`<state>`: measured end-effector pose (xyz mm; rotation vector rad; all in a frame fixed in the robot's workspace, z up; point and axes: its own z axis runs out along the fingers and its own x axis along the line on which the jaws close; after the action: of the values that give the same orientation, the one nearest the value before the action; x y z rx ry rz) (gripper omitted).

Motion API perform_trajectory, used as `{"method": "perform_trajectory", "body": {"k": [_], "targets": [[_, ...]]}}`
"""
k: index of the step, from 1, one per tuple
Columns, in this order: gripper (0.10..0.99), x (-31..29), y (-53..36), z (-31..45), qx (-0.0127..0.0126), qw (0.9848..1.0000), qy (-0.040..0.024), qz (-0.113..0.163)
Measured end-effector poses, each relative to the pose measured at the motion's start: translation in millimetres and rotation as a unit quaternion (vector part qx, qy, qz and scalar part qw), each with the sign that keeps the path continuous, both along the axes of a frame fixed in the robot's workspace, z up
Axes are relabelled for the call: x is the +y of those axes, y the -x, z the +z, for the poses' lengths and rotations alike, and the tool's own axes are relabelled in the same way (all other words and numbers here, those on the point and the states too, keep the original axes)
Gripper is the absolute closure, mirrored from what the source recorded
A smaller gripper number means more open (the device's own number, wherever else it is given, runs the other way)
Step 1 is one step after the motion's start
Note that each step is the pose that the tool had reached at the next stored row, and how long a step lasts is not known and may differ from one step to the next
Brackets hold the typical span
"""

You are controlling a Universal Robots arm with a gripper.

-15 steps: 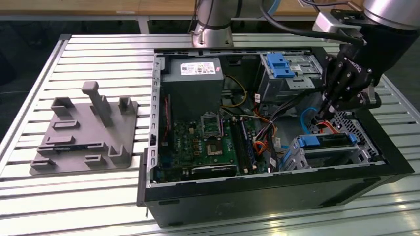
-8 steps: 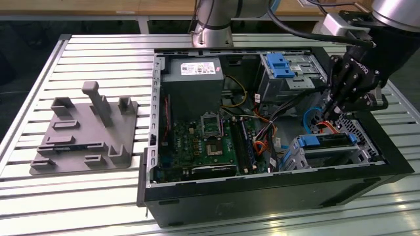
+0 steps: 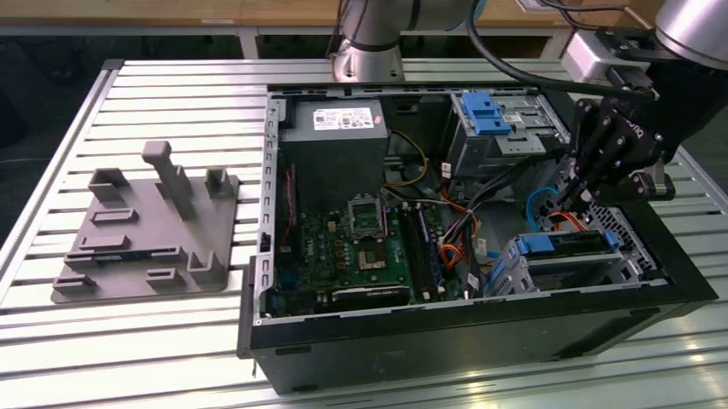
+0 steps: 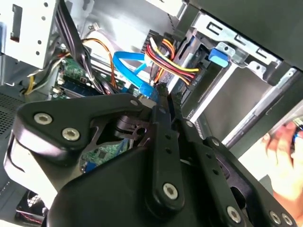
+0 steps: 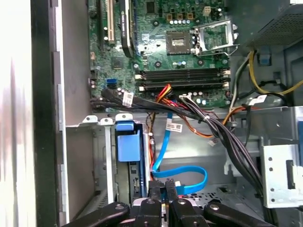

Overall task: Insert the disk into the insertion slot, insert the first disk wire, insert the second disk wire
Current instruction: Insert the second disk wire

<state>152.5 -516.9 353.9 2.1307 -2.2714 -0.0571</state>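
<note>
The fingers (image 5: pixel 161 189) are pinched shut on the blue flat wire (image 5: pixel 182 176), just beside the disk (image 3: pixel 565 245) seated in its cage (image 3: pixel 620 223)

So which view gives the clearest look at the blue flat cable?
The first wrist view: the blue flat cable shows its whole loop above the pincer. The second wrist view catches only a bend; the exterior view, a sliver.

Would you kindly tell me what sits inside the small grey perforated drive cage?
The blue-framed disk sits in the small grey perforated drive cage; its lower part is hidden by the cage.
</note>
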Motion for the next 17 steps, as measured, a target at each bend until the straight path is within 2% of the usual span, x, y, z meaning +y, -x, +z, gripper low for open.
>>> {"method": "perform_trajectory", "body": {"k": [1, 4, 10, 17], "targets": [[0.929, -2.2, 0.0, -0.2, -0.0006, 1.0000, -0.0027, 0.000], [0.929, -6.8, 0.0, -0.6, -0.0007, 1.0000, -0.0033, 0.000], [0.929, -7.2, 0.0, -0.7, -0.0007, 1.0000, -0.0034, 0.000], [0.929, -12.2, -0.5, -1.6, -0.0007, 1.0000, -0.0036, 0.000]]}}
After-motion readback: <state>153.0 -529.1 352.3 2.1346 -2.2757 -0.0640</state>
